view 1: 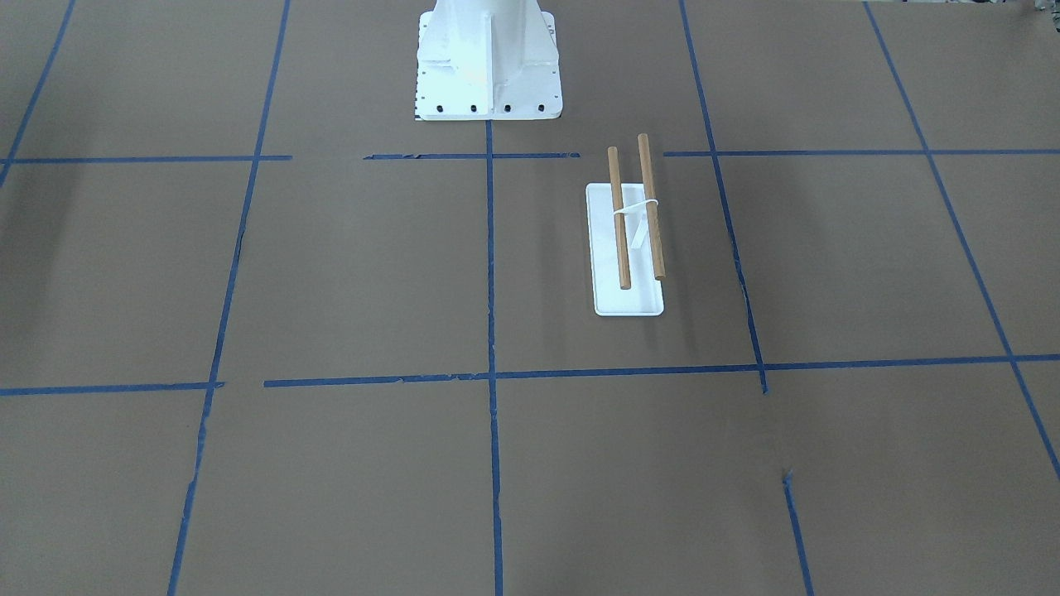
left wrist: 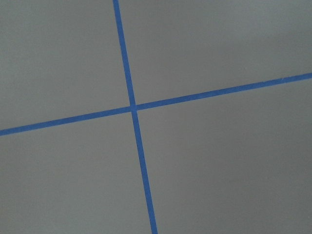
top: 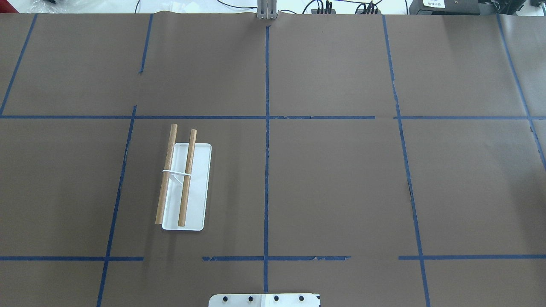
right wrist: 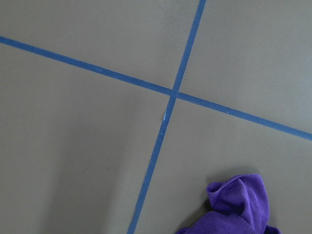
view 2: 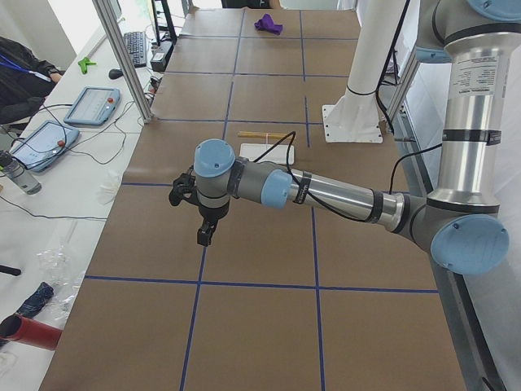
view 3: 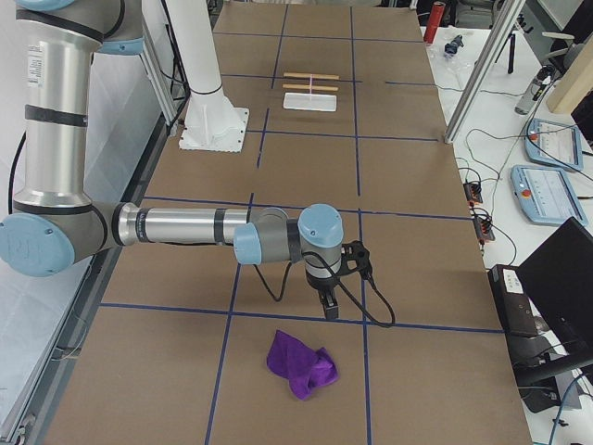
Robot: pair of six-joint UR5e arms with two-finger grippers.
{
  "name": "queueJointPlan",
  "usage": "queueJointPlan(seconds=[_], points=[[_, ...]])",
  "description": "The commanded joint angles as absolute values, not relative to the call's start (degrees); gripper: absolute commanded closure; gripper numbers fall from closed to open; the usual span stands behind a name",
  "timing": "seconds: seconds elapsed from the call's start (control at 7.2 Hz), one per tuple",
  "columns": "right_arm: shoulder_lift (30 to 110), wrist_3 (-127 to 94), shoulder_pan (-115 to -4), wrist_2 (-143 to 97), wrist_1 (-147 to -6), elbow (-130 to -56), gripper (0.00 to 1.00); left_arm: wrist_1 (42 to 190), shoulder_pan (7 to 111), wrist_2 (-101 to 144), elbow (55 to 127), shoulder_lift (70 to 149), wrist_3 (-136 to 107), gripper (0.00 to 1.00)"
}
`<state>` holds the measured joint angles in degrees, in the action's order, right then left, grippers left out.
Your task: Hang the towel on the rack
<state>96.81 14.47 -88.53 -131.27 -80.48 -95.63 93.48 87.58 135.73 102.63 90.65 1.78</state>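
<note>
The purple towel (view 3: 301, 364) lies crumpled on the counter (view 3: 417, 185) near the right gripper (view 3: 329, 311). The rack (top: 188, 170) stands far off on the left. Whether the gripper's jaws are open I cannot tell. It is better to pinch one edge, so the cloth drapes flat.
</note>
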Motion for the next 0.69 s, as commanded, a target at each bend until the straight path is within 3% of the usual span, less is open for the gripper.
queueJointPlan(seconds=[0.0,0.56], points=[[92.5,29.4,-88.5,-131.0,-77.4,-83.0,0.00,94.7,87.6,135.7,102.4,90.5,1.8,0.00],[91.8,37.1,-88.5,-131.0,-76.3,-73.9,0.00,94.7,87.6,136.0,102.7,90.5,1.8,0.00]])
